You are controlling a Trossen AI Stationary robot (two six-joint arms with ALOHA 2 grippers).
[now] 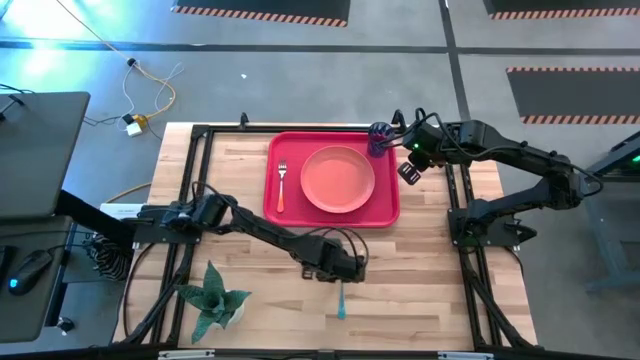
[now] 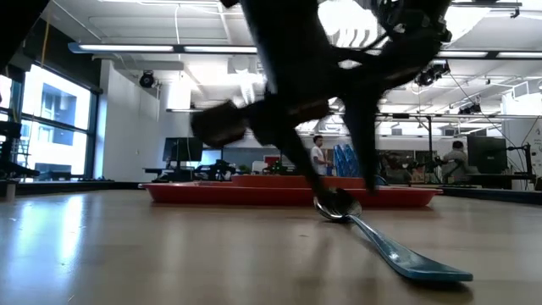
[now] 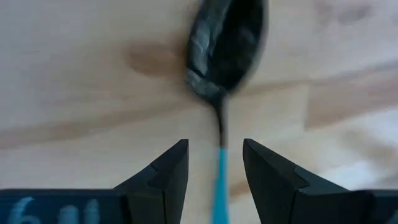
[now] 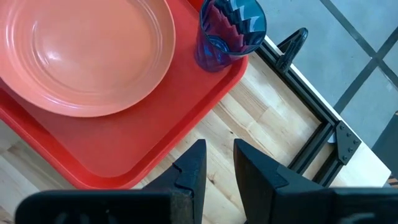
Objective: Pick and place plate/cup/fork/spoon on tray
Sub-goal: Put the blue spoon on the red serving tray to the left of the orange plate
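Nearest you, the spoon point(image 1: 342, 300) lies flat on the table point(image 1: 420, 280). Your left gripper point(image 3: 215, 167) straddles its blue handle, fingers spread. Beyond, the tray point(image 1: 385, 212) holds the fork point(image 1: 282, 186), plate point(image 1: 338, 180) and cup point(image 1: 379, 138). Your right gripper point(image 4: 217, 168) hovers beside the tray, fingers slightly apart, holding nothing.

A robotics lab or workshop: a wooden table point(image 1: 420, 290) on a concrete floor with hazard-striped mats point(image 1: 262, 12), ceiling strip lights point(image 2: 127, 48), monitors point(image 2: 182, 151), and people point(image 2: 318, 157) at workstations behind.
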